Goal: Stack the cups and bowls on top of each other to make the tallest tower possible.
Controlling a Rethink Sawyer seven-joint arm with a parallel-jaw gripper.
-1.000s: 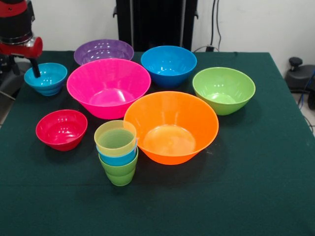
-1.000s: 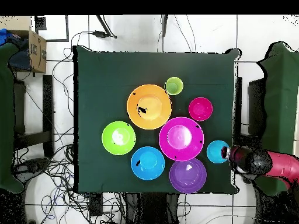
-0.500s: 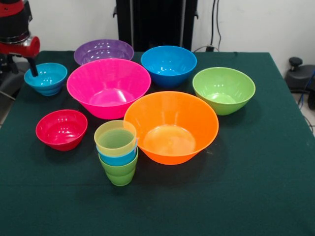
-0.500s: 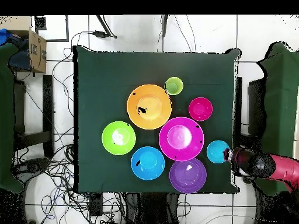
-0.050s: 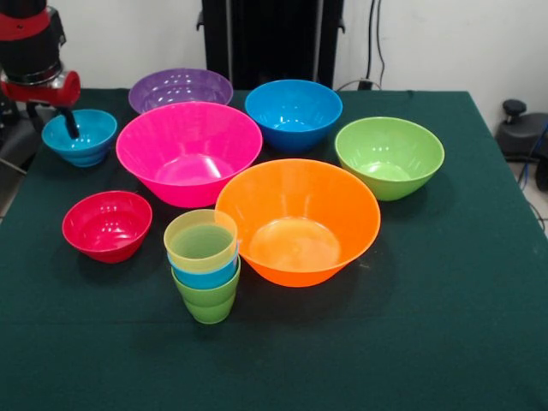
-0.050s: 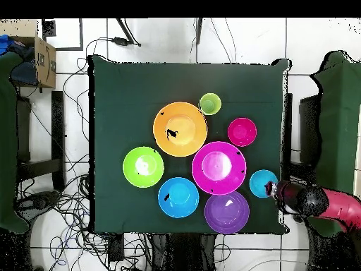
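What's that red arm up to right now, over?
Gripper over small teal plastic bowl, grip unclear. Nested green, blue, yellow tumbler tower standing untouched. Nothing blocking.

Arm: your red and black arm (image 5: 32, 51) enters at the front view's top left corner, wrist pointing straight down.
Overhead: you see it reach in from the right edge, lying near level.
Pincer: your pincer (image 5: 70, 124) hangs low; two dark fingers show, and its spread cannot be judged.

Seven bowls (image 5: 297, 221), nested cup tower (image 5: 204, 264)
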